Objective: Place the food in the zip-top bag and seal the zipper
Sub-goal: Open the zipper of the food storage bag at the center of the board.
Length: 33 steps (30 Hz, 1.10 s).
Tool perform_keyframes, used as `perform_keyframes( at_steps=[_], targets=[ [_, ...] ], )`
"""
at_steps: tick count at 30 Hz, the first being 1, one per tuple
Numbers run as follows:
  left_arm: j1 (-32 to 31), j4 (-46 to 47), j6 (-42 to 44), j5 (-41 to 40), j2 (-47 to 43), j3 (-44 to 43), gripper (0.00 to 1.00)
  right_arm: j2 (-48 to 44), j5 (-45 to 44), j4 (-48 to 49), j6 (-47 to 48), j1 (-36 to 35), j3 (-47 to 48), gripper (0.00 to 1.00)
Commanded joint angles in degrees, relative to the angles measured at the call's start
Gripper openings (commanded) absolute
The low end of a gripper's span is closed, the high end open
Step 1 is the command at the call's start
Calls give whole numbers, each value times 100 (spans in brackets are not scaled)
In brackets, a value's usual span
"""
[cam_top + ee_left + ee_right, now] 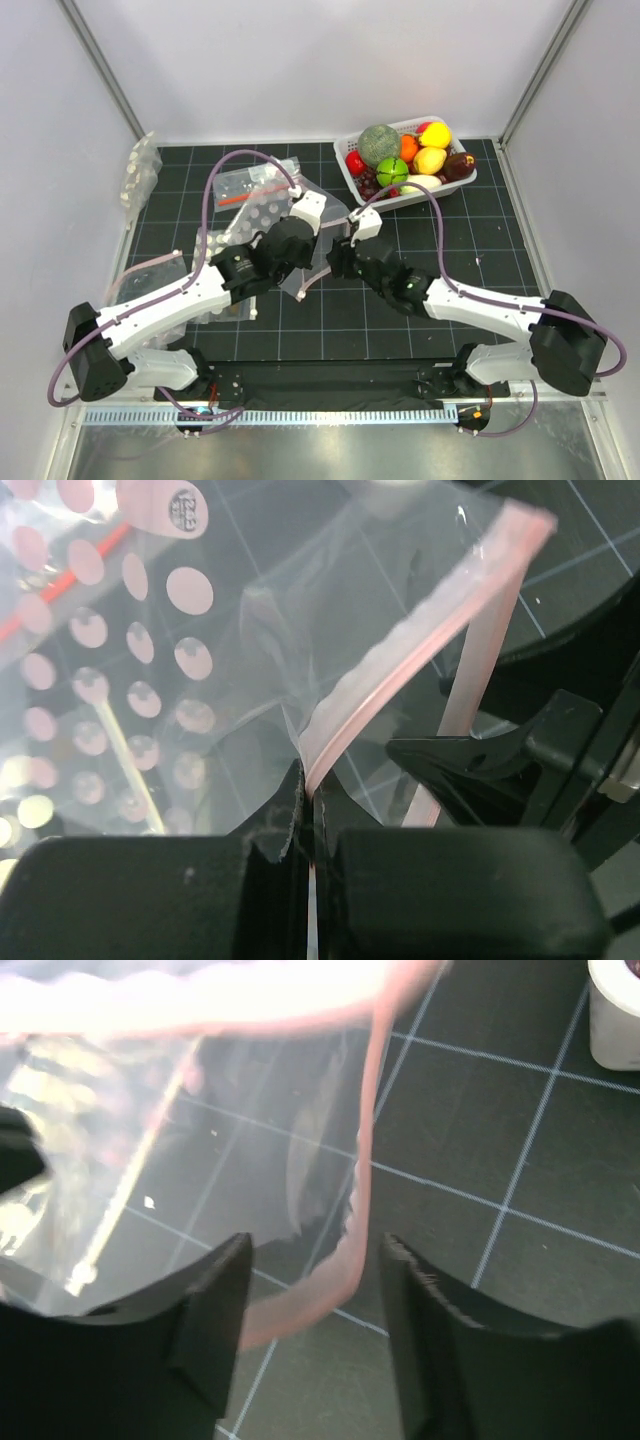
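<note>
Left gripper [312, 798] clamped on zipper [430, 630] of zip-top bag [290, 620]. Right gripper [315, 1300] parted; zipper seen between jaws, not pinched.

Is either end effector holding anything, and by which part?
Left end effector pinches the zip-top bag by its pink zipper; right end effector is open, holding nothing.

The zip-top bag [150, 680] is clear with white round dots, and its zipper [420, 650] is pink. The table mat [480, 250] is black with a pale grid. The white basket [455, 187] holds yellow, red, orange, green and dark purple toy food [430, 159]. The arms' cables [208, 210] are mauve.
</note>
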<state>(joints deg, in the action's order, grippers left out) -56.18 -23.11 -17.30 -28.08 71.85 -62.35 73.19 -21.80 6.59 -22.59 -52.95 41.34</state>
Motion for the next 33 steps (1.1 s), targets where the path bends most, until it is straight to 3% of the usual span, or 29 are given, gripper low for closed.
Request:
perform_keyframes(
  at_steps=[1, 4, 9, 14, 22, 26, 30, 33],
  targets=[
    [-24, -158, -212, 451, 21, -269, 0, -313, 106, 992, 26, 30, -240, 62],
    [-16, -176, -326, 592, 30, -269, 0, -559, 19, 1292, 70, 21, -547, 64],
    [-7, -149, -379, 576, 30, -269, 0, -491, -833, 775, -105, 39, -408, 62],
    [-7, -194, -406, -162, -241, -147, 0, -7, -1519, -8, -807, 337, -92, 60],
    [-15, -71, -327, -541, -603, 12, 0, -234, -1574, 200, -950, 514, -372, 55],
    [-24, -18, -195, -286, -304, -84, 0, -454, -889, 527, -545, 514, -495, 29],
    [-24, 96, -72, -356, -84, -76, 0, -691, -432, 528, -474, 496, -557, 20],
    [-24, 316, -2, -374, 4, 3, 17, -911, -333, 510, -431, 365, -566, 16]
  ],
)
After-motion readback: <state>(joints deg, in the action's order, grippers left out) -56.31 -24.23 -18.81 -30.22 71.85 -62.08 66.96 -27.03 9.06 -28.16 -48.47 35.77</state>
